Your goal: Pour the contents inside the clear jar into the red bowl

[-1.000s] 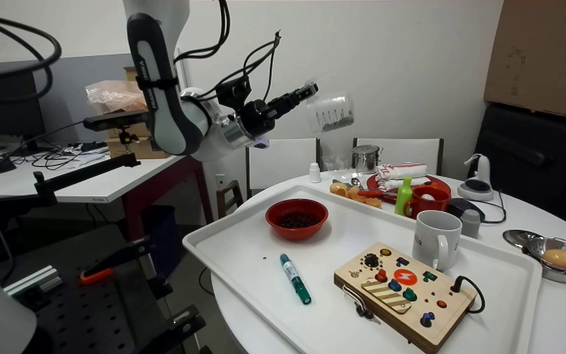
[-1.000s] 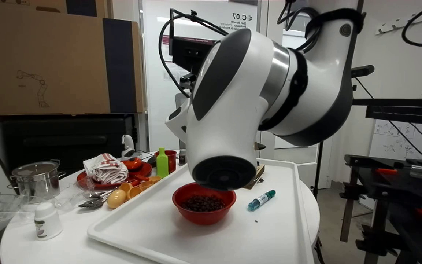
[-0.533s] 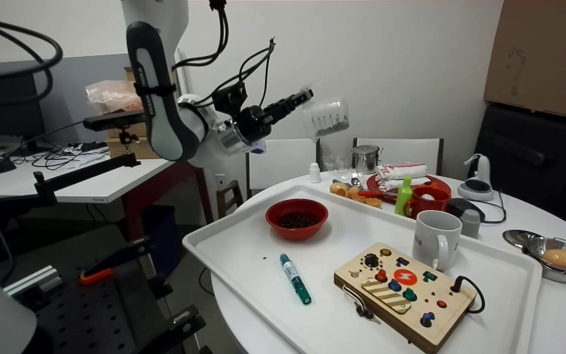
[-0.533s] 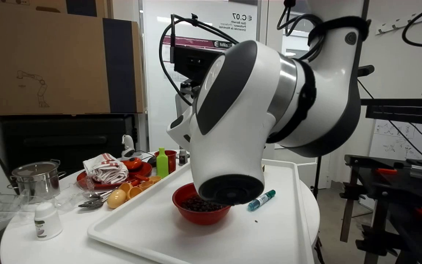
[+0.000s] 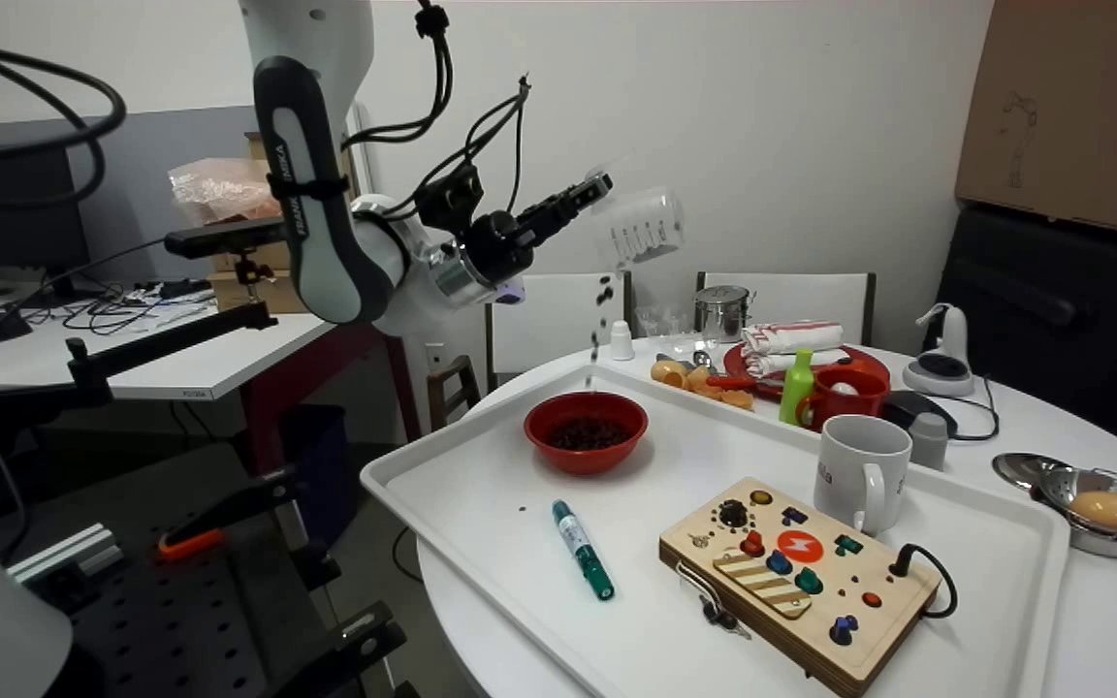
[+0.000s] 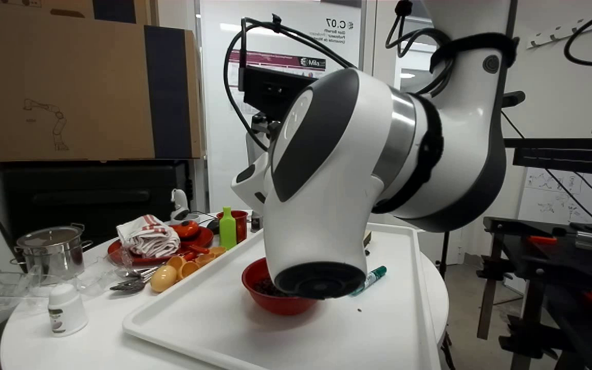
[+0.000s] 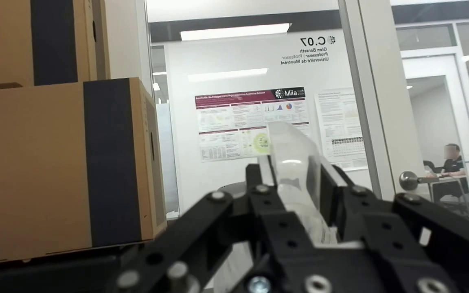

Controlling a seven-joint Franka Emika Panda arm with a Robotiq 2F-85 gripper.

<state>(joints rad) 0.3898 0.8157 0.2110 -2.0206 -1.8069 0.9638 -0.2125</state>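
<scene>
Here the gripper (image 7: pixel 296 175) clasps the clear jar (image 5: pixel 644 229), long axis aslant, mouth tipped downward.

In an exterior view, jar (image 5: pixel 648 228) above bowl (image 5: pixel 586 463) on tray (image 5: pixel 636 504), marker (image 5: pixel 583 550) before bowl, mug (image 5: pixel 851 475) behind panel (image 5: pixel 820 601).

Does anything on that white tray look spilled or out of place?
Yes: a small dark speck lies on the tray, outside the red bowl. It resembles the dark pieces in the bowl, so it may have spilled, though it's too small to be sure. The falling pieces below the tilted clear jar look headed into the bowl.
</scene>
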